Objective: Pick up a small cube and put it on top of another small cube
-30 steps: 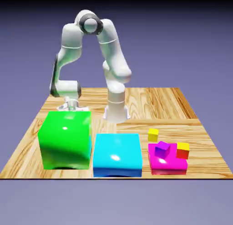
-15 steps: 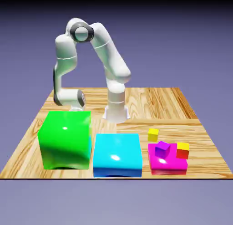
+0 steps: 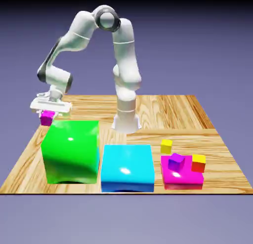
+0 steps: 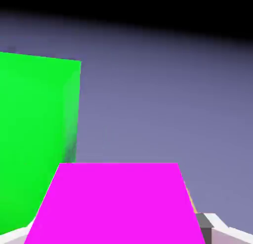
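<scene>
1. Tiny glossy magenta-pink cube (image 3: 47,118) hangs level, edges square (no long axis), clear of the wooden table (image 3: 178,109), at the exterior view's left.
2. White two-finger gripper (image 3: 48,115) is clenched on it.
3. Big glossy green block (image 3: 70,150) sits just beside and nearer.

Wooden table (image 3: 163,109) under three big blocks (image 3: 127,168)

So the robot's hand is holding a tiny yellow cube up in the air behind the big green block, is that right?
Not quite: the cube in the hand is magenta-pink, not yellow. The exterior view shows the small cube pinched under the hand, behind the big green block, and the hand view shows it filling the space between the fingers. The rest is right.
</scene>
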`<state>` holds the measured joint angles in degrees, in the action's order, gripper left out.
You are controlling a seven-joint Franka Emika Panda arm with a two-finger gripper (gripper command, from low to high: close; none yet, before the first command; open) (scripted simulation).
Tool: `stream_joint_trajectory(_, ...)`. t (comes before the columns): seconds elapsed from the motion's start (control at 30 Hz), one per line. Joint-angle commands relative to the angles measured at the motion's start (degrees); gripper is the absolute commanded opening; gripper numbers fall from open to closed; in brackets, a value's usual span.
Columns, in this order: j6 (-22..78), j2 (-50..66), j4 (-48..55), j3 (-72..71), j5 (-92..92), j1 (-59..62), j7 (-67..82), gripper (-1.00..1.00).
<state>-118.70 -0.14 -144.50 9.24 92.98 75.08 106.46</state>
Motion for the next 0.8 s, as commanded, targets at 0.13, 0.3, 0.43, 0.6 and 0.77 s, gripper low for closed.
stream_joint_trajectory(0.13, -5.2, -6.1, 4.8, -3.4, -2.7, 1.9, -12.4, -1.0)
stream_joint_trajectory(0.3, -8.4, -10.4, 5.8, -8.2, -8.4, -2.0, -24.8, -1.0)
stream_joint_trajectory(0.43, -10.9, -13.7, 6.5, -12.2, -12.9, -5.1, -34.8, -1.0)
stream_joint_trajectory(0.6, -14.1, -17.9, 7.5, -17.1, -18.6, -8.9, -47.3, -1.0)
stream_joint_trajectory(0.77, -17.3, -22.1, 8.5, -22.0, -24.2, -12.8, -59.7, -1.0)
